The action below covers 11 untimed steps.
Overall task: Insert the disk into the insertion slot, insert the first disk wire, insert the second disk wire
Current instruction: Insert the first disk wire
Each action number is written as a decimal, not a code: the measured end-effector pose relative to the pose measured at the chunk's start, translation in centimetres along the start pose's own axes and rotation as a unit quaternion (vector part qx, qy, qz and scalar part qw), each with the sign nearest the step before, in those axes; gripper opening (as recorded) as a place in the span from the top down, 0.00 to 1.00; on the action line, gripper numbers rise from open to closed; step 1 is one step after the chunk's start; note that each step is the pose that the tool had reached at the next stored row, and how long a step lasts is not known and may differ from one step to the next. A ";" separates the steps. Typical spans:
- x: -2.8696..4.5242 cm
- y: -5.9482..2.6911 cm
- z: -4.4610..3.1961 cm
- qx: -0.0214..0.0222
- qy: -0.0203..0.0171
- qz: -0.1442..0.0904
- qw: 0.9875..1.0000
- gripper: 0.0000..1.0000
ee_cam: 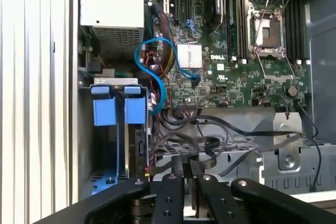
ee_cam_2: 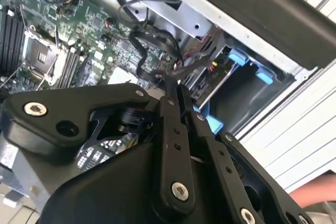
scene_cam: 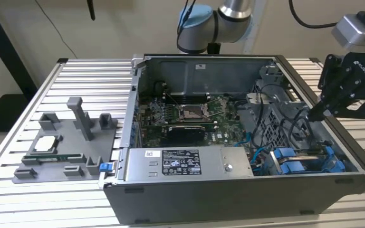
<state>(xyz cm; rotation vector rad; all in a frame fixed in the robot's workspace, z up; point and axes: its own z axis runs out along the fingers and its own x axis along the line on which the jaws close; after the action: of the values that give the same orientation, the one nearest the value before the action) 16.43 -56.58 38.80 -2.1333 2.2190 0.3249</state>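
Disk point(ee_cam: 113, 110) is noted inside the insertion slot point(ee_cam: 85, 140), at the case corner on the exterior view's right. Its blue carrier tabs are seen at the slot mouth, while the silver body is mostly hidden in shadow. The first step is therefore judged done, and the wire work is judged to be in hand.

Gripper point(ee_cam: 186, 164) is held just above the perforated cage point(ee_cam: 226, 148), beside the slot and apart from the disk. In both wrist views its fingers are drawn together. A tangle of black wires point(ee_cam_2: 155, 39) runs up to the fingertips, but it cannot be told whether one is pinched. No wire is seen plugged into the disk.

Seating a wire is judged to call for the plug being squared to the disk's port in a cramped gap, with the blue cable point(ee_cam: 157, 85) kept from snagging.

Computer case point(scene_cam: 233, 197) is seen to hold the motherboard point(scene_cam: 189, 111), a boxed power supply point(scene_cam: 189, 164), the cage and the loose wiring. A grey fixture tray point(scene_cam: 27, 173) on the slatted table point(scene_cam: 8, 190), at the exterior view's left, is seen to hold a square chip point(scene_cam: 46, 143) and a thin green board point(scene_cam: 52, 157).
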 end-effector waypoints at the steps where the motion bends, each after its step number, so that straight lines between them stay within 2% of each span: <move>1: 0.23 0.26 -0.01 0.000 0.000 0.000 1.000 1.00; 4: 0.87 0.94 -0.04 0.001 0.003 0.000 1.000 1.00; 8: 1.18 1.61 0.03 0.008 0.007 -0.001 1.000 1.00; 9: 1.21 1.76 0.06 0.012 0.008 -0.001 1.000 1.00; 11: 1.25 2.07 0.12 0.023 0.009 -0.003 1.000 1.00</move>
<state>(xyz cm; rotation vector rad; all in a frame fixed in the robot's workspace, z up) 14.30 -57.73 38.71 -2.1280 2.2061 0.2524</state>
